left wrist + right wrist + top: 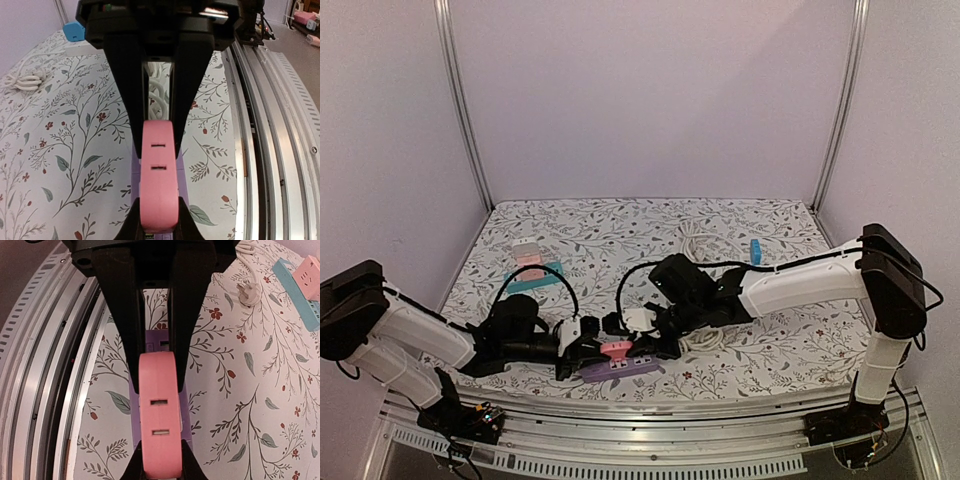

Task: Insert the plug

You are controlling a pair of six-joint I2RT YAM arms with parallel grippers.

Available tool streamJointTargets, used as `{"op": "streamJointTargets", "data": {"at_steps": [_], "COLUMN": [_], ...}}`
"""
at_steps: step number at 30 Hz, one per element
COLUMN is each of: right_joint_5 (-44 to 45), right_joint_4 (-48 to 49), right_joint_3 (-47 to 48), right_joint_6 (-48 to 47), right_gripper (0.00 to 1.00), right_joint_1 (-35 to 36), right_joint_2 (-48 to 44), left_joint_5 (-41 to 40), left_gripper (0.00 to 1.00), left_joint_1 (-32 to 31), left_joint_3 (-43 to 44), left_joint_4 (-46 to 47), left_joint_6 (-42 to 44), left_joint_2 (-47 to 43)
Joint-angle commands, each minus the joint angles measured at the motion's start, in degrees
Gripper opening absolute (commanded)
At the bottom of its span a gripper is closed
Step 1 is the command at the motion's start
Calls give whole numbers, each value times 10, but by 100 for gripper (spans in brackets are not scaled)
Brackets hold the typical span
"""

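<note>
Looking down on a worktop (pixel 790 340) wearing a white cloth printed with grey-green sprigs and small red flowers. Closing it in behind and at both sides with plain pale lilac walls (pixel 650 90), with metal posts (pixel 465 110) rising in the two back corners. Running ribbed metal rails (pixel 720 412) along the near edge, by the arm bases.

Finding the plug (pixel 617 350), a pink one, close to that near edge and a little left of centre, sitting on top of a purple power strip (pixel 620 371) lying flat on the cloth. Reaching in from the left with the left pincer (pixel 594 350) and from the right with the right pincer (pixel 648 343), both meeting at the plug. Pressing black fingers (pixel 125 110) against the plug's sides in each wrist view, both pincers closed on it, with two slots showing in its top face and purple edges peeping out beneath.

Showing a teal strip (pixel 542 277) carrying a pink block (pixel 527 252) well apart at the back left. Showing a coiled white cable (pixel 703 240) towards the back, right of centre, with a small blue piece (pixel 756 250) near it. Showing a second cable (pixel 705 340), also white, looping just beside the right arm.
</note>
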Motion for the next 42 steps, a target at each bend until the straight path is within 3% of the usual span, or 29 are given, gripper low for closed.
{"op": "streamJointTargets", "data": {"at_steps": [1,15,17,19,20,24,25,27,33,42], "right_joint_5": [8,28,35,9,-14,-79,-82,-92,-111,-119], "right_joint_4": [26,25,22,24,29,110,140,193,301,305], "right_joint_3": [-2,-2,-6,-17,-21,-65,-79,-110,-165,-170], "right_joint_6": [22,34,45,63,87,206,234,274,333,294], "right_gripper": [0,1,15,38,44,59,68,97,92,88], "right_joint_1": [-1,-1,-9,-28,-42,-90,-91,-92,-78,-43], "right_joint_2": [1,-18,-29,-55,-66,-113,-124,-137,-169,-171], "left_joint_5": [33,5,16,38,47,63,65,68,85,85], "left_gripper": [0,0,0,0,0,0,0,0,0,0], "left_joint_1": [-7,-12,-4,-1,1,8,9,9,8,-5], "left_joint_3": [-5,19,32,39,42,60,65,76,113,118], "left_joint_4": [24,21,14,7,7,3,2,-4,-75,-98], "left_joint_6": [-5,-14,-42,-64,-73,-93,-91,-91,-101,-93], "left_joint_2": [8,-8,-29,-44,-50,-77,-84,-99,-145,-163]}}
